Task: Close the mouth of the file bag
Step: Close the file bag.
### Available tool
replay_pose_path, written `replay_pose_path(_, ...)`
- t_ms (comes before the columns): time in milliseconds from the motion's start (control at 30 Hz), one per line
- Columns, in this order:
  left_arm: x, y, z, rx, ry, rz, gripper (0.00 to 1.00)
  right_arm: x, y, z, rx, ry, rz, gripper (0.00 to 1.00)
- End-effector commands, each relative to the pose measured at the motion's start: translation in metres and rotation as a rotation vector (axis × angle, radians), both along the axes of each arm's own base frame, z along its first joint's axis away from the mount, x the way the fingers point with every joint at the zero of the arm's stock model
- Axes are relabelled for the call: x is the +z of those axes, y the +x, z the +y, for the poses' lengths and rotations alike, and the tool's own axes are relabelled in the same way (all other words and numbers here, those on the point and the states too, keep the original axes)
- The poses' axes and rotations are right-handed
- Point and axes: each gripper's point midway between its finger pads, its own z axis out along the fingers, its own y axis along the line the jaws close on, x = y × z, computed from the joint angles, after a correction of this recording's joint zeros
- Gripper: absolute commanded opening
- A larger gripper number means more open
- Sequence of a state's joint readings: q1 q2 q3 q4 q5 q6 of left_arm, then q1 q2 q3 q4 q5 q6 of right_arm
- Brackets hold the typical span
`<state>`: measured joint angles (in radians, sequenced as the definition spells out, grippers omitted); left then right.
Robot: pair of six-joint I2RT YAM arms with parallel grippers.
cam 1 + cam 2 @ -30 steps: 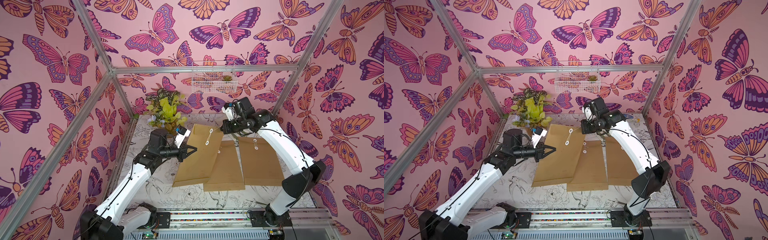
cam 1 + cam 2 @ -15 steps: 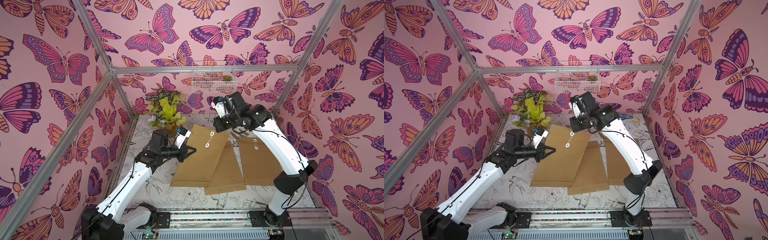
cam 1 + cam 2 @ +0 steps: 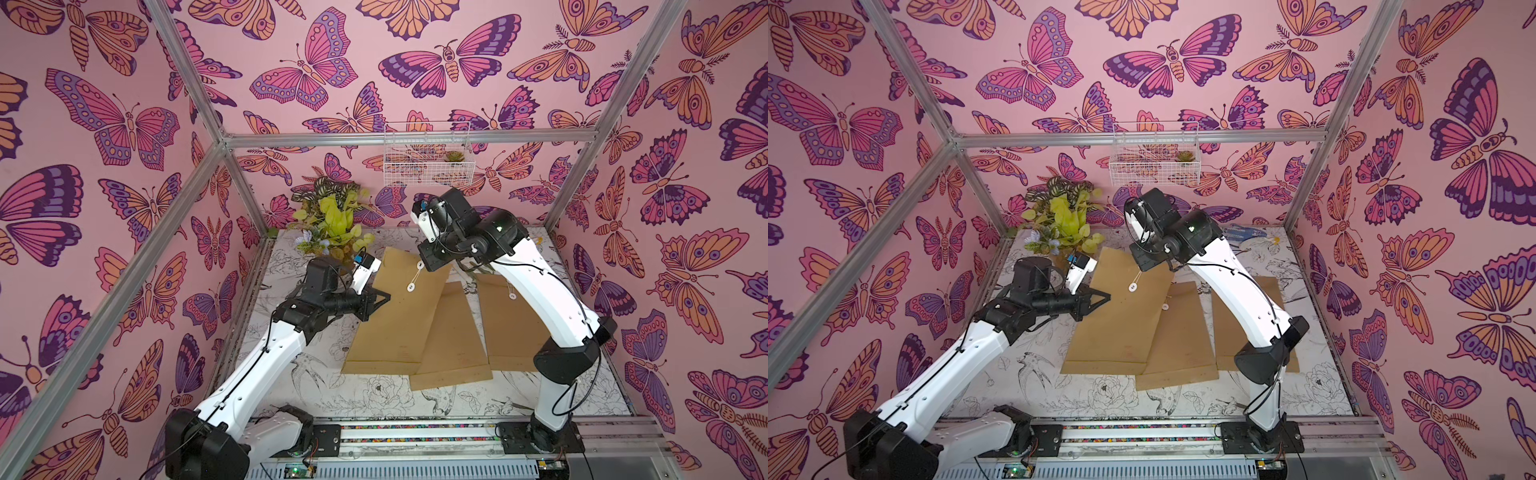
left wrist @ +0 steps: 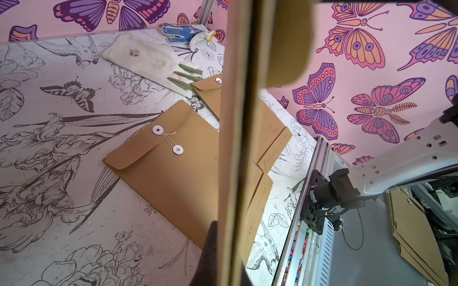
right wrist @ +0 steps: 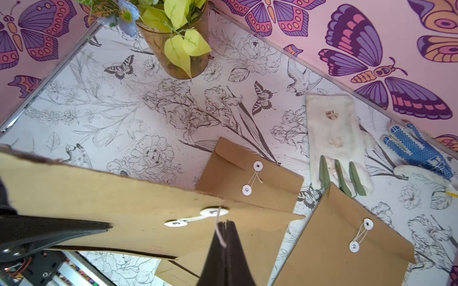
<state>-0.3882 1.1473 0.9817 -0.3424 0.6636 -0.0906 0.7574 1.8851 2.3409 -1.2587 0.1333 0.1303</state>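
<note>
Top views both show three kraft file bags, each with two white discs and a string. Two lie flat on the worktop: the middle file bag and the right file bag. The raised file bag is to their left and overlaps the middle one. Its long axis runs from the robot's side toward the back wall, leaning slightly right, with the flap end farthest away and lifted.

The left claw is clamped on its left long edge. In the left wrist view the raised file bag appears edge-on. In the right wrist view the right claw has its tips pressed together on the string, which comes from one of the bag's two discs.

Also present are two gloves, a white glove with green fingertips and a blue-dotted glove. There is one vase of leaves and one wire basket on the back wall.
</note>
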Motion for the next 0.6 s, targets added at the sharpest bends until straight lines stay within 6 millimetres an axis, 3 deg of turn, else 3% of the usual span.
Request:
replay_pose_path(0,0.0,-0.006,0.0,-0.005,0.009,0.007,0.0,0.001,0.002,-0.007,-0.02,-0.042,-0.023,0.0)
replay_pose_path(367,-0.003,-0.006,-0.001,-0.009,0.015,0.009,0.0,0.006,0.0,-0.004,-0.014,-0.036,-0.016,0.0)
replay_pose_path(567,-0.003,-0.004,-0.002,-0.01,0.016,0.012,0.0,0.009,-0.01,0.011,0.037,0.002,0.007,0.0)
